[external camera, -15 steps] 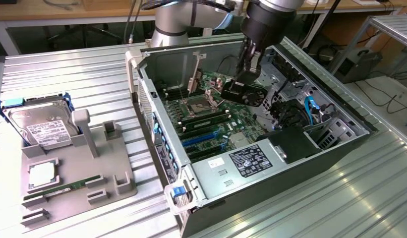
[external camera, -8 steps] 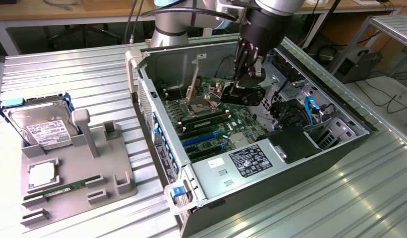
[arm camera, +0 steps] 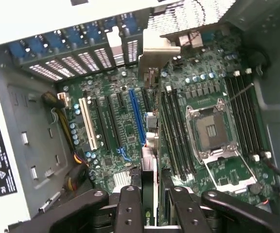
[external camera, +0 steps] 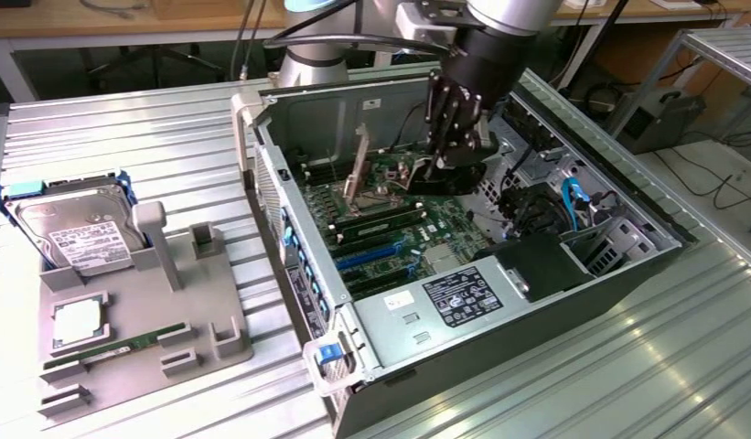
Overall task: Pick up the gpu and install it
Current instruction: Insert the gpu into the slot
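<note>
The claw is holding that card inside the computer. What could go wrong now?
1. The gpu hangs edge-on in the claw, close over the motherboard. If it comes down off line with the blue slot, it could scrape the small parts beside it.
2. Its silvery bracket sits near the case's vented back wall and might snag there.

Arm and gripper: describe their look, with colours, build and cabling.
The arm is a silver-grey tube with rounded joints, ending in a black cylindrical wrist. A black cable loops beside it. The gripper is all black, and its fingers are built of hinged links joined by round pins.
</note>
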Action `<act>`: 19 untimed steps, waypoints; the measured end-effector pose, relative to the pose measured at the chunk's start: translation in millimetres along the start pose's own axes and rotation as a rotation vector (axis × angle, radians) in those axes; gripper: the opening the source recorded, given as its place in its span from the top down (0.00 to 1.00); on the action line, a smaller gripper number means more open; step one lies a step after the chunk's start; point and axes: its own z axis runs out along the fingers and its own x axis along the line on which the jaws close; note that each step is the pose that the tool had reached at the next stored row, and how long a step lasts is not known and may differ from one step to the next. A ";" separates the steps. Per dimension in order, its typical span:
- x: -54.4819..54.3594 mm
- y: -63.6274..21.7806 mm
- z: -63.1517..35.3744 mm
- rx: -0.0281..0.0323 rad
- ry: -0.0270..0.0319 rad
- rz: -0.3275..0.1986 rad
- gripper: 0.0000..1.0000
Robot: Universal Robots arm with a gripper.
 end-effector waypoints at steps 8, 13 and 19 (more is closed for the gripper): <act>0.2 -0.2 8.1 -0.0016 0.0117 -0.155 0.74; 3.6 14.4 18.6 -0.0016 0.0125 -0.167 0.74; 8.7 37.0 29.8 0.0036 0.0120 -0.168 0.74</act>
